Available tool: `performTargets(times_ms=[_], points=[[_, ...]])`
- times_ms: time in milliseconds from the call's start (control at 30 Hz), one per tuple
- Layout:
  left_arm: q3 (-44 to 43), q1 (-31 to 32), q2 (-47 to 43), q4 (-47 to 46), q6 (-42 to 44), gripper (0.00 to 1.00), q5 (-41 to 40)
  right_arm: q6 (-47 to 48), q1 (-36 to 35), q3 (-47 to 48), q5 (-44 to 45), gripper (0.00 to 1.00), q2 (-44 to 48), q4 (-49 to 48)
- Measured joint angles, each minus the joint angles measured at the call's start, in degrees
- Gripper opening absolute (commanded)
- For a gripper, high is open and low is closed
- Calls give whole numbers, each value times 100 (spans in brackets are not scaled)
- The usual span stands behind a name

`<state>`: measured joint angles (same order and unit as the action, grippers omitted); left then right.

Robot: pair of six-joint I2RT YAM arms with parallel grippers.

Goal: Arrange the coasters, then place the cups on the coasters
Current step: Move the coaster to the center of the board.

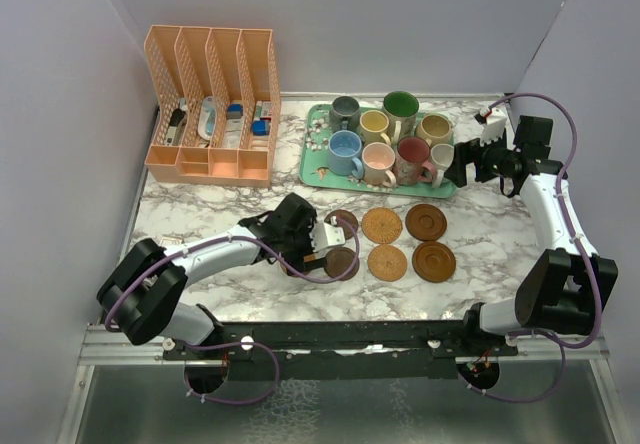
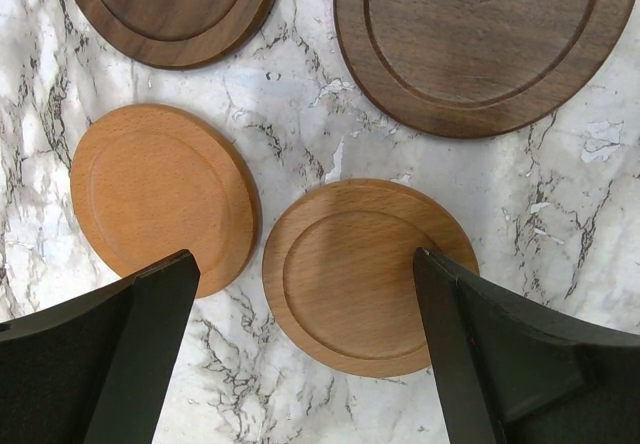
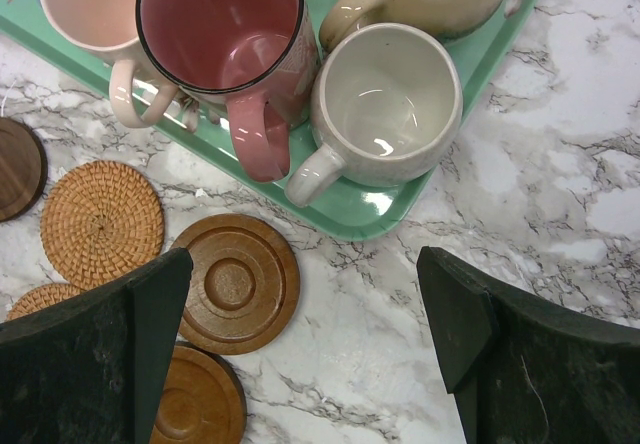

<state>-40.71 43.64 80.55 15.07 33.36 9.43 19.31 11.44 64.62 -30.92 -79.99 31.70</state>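
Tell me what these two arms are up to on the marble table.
The left gripper hangs open and empty over a light wooden coaster, one of the coasters laid in rows on the marble table. The right gripper, also open and empty, hovers by the cream mug at the end of the teal tray. All eight mugs stand on that tray; none is on a coaster yet.
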Motion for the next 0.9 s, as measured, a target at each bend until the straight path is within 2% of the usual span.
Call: performTargets(times_ms=[900], points=[[68, 262, -76, 57, 63, 92, 125, 2, 0, 0, 0, 97, 0, 2]])
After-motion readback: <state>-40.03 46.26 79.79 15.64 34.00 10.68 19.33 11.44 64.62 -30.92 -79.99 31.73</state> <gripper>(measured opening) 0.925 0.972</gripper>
